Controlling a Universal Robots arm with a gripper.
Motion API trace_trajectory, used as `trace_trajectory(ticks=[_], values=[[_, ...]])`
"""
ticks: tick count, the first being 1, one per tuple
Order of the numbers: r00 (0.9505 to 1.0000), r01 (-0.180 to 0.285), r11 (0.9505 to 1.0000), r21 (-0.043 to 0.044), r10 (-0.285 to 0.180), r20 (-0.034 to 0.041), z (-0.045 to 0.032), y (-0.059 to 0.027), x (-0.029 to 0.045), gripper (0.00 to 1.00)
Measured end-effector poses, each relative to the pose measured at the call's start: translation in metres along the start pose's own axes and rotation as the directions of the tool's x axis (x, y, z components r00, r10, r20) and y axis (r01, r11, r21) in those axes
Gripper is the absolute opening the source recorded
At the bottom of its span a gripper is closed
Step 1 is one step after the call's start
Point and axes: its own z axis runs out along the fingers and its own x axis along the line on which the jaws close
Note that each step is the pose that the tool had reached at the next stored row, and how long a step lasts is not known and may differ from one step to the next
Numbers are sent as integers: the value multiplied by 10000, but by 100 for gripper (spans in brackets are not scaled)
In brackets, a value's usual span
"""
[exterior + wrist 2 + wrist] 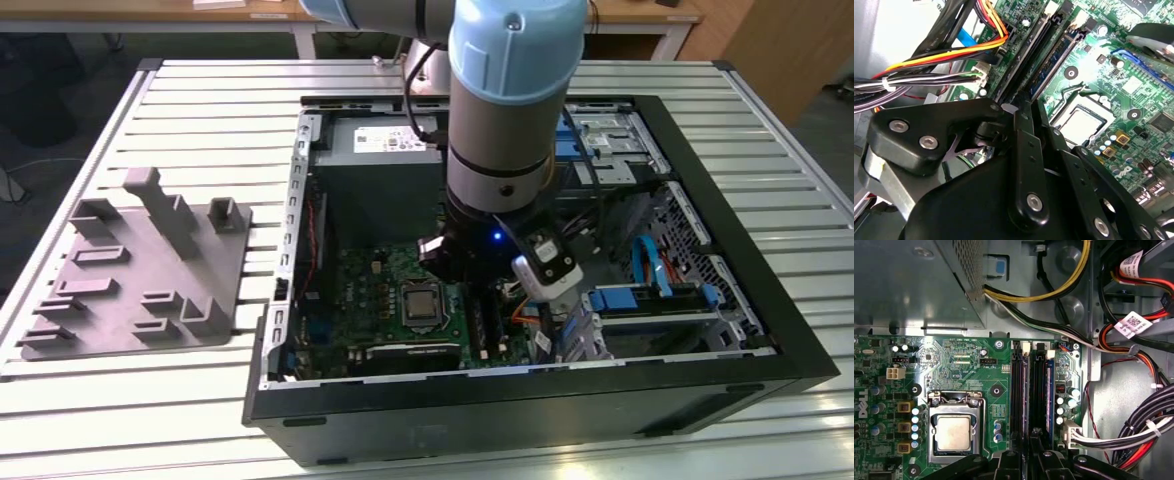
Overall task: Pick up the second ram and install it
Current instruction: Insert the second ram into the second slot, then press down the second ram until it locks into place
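Note:
The second ram (1054, 62), a thin blue-green strip with dark chips, stands on edge in the memory slots (1034, 390) of the green motherboard (954, 365), beside the processor socket (954, 432). In the second wrist view its near end runs straight in between my black fingertips. My gripper (1026, 105) (1035, 440) reaches down into the open computer case (747, 330), just right of the socket in the exterior view (478, 295). Its fingers are drawn close together around the strip's thin edge. The part of the strip under the fingers is hidden.
Bundles of orange, yellow and black cables (954, 50) run close along the slots on the side away from the socket. A grey power supply box (909, 285) sits past the slots' far end. A grey moulded holder (147, 270) lies outside the case on the slatted table, at the exterior view's left.

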Motion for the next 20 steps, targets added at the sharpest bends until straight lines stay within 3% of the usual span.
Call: trace_trajectory(ticks=[9,10,20], values=[[10000,0,10000,0,0,18,-285,20,-14,19],[10000,1,10000,1,-1,20,-303,25,-15,13],[10000,0,10000,-7,0,22,-322,59,-16,10]])
